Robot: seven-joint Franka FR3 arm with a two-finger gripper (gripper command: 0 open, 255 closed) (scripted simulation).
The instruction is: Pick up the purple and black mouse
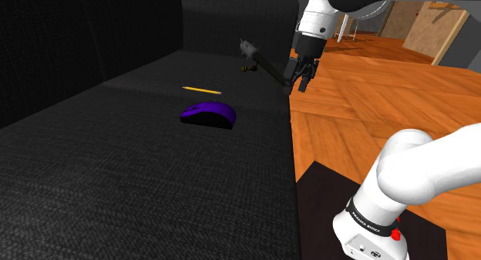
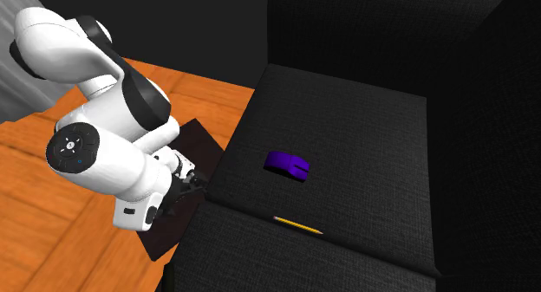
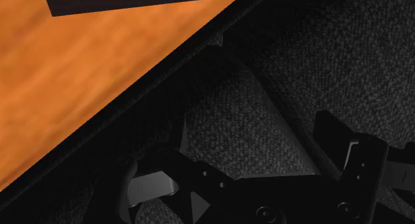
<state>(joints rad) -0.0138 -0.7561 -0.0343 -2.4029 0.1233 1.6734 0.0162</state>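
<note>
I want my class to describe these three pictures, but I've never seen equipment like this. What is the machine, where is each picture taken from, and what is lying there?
It is a white robot arm with dark joints, ending in a black two-fingered claw. One picture looks over the arm's shoulder, one from the opposite side, one from a camera on the claw. On the black woven sofa seat lie a purple and black computer mouse and a thin yellow pencil. The claw is open, holds nothing, and hovers near the seat's edge, by the orange wooden floor.
</note>
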